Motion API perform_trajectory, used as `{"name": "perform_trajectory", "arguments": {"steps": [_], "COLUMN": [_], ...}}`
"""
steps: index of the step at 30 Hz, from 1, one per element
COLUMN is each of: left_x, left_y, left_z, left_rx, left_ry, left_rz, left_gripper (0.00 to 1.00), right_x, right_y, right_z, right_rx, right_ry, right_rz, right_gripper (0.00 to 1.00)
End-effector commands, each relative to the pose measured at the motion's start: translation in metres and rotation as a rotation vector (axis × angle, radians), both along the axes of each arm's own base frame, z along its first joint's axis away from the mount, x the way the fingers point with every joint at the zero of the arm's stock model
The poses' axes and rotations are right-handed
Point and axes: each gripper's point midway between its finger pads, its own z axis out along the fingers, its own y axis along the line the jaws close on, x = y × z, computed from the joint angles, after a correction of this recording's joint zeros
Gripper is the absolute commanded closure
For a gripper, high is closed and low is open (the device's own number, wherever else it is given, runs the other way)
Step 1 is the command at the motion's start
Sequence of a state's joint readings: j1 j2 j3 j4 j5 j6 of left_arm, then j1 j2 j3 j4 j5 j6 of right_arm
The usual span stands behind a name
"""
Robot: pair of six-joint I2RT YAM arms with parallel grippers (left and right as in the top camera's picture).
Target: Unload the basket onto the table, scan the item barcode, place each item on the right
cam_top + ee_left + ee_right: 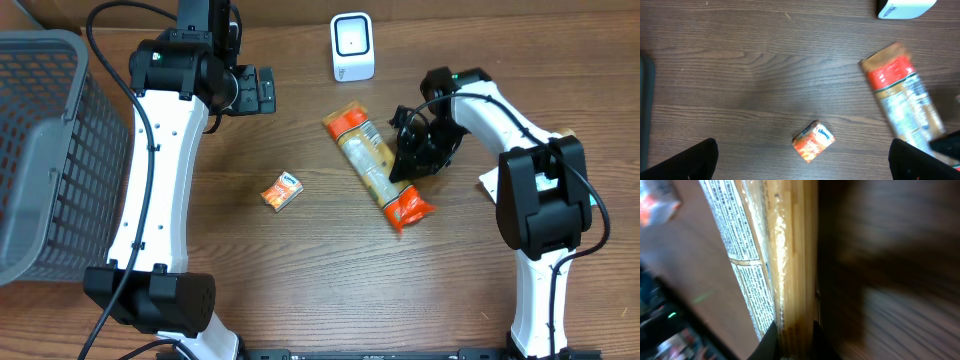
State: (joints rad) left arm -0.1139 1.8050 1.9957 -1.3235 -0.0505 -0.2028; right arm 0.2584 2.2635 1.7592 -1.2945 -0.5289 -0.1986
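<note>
Overhead, the pasta package (pixel 375 165) lies diagonally on the wooden table (pixel 300 270), a long clear bag of pale spaghetti with orange ends. The right gripper (pixel 406 168) is clamped on its right edge. The left gripper (pixel 262 90) hangs with its jaws spread wide, near a grey basket (pixel 50 120). A white scanner (pixel 352 47) stands beyond the package, and an orange Kleenex pack (pixel 283 190) lies to its left.

Left wrist: both fingers (pixel 695 160) stand far apart above the Kleenex pack.

Right wrist: the fingertips (pixel 765 347) pinch the package beside its printed white label.
</note>
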Motion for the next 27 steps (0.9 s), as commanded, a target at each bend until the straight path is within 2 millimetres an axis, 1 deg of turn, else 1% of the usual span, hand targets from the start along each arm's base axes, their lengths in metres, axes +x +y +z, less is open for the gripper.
{"name": "perform_trajectory", "arguments": {"steps": [1,2,4,7,8,9,11,12,14,17,18,19,20,22,24,27], "left_x": [0.001,0.001,0.001,0.001,0.001,0.001,0.001,0.001,0.001,0.001,0.001,0.001,0.001,0.001,0.001,0.001], "left_y": [0.002,0.002,0.002,0.002,0.002,0.002,0.002,0.002,0.002,0.002,0.002,0.002,0.002,0.002,0.002,0.002], "left_z": [-0.004,-0.004,-0.004,-0.004,-0.004,-0.004,-0.004,-0.004,-0.004,-0.004,-0.004,-0.004,-0.004,-0.004,-0.004,-0.004], "left_rx": [0.006,0.006,0.006,0.006,0.006,0.006,0.006,0.006,0.006,0.006,0.006,0.006,0.006,0.006,0.006,0.006], "left_ry": [0.009,0.009,0.01,0.009,0.01,0.01,0.01,0.009,0.009,0.01,0.009,0.009,0.01,0.01,0.01,0.01], "left_rz": [0.012,0.012,0.012,0.012,0.012,0.012,0.012,0.012,0.012,0.012,0.012,0.012,0.012,0.012,0.012,0.012], "left_gripper": [0.0,0.0,0.0,0.0,0.0,0.0,0.0,0.0,0.0,0.0,0.0,0.0,0.0,0.0,0.0,0.0], "right_x": [0.036,0.039,0.04,0.037,0.035,0.032,0.021,0.014,-0.003,-0.023,-0.028,-0.034,-0.039,-0.043,-0.047,-0.056], "right_y": [-0.029,-0.032,-0.034,-0.035,-0.032,-0.029,-0.013,-0.005,0.012,0.024,0.027,0.031,0.035,0.04,0.049,0.068], "right_z": [0.06,0.073,0.09,0.099,0.097,0.094,0.079,0.069,0.044,0.019,0.014,0.009,0.007,0.005,0.002,-0.004], "right_rx": [-0.288,-0.361,-0.483,-0.693,-0.751,-0.789,-0.834,-0.837,-0.843,-0.858,-0.853,-0.842,-0.83,-0.807,-0.757,-0.622], "right_ry": [-0.246,-0.297,-0.383,-0.489,-0.517,-0.537,-0.556,-0.552,-0.533,-0.507,-0.496,-0.483,-0.474,-0.462,-0.437,-0.366], "right_rz": [-0.1,-0.118,-0.145,-0.195,-0.193,-0.18,-0.12,-0.087,-0.012,0.036,0.051,0.065,0.073,0.08,0.09,0.136], "right_gripper": [0.96,0.96,0.96,0.96,0.96,0.96,0.96,0.96,0.96,0.96,0.96,0.91,0.83,0.73,0.6,0.56]}}
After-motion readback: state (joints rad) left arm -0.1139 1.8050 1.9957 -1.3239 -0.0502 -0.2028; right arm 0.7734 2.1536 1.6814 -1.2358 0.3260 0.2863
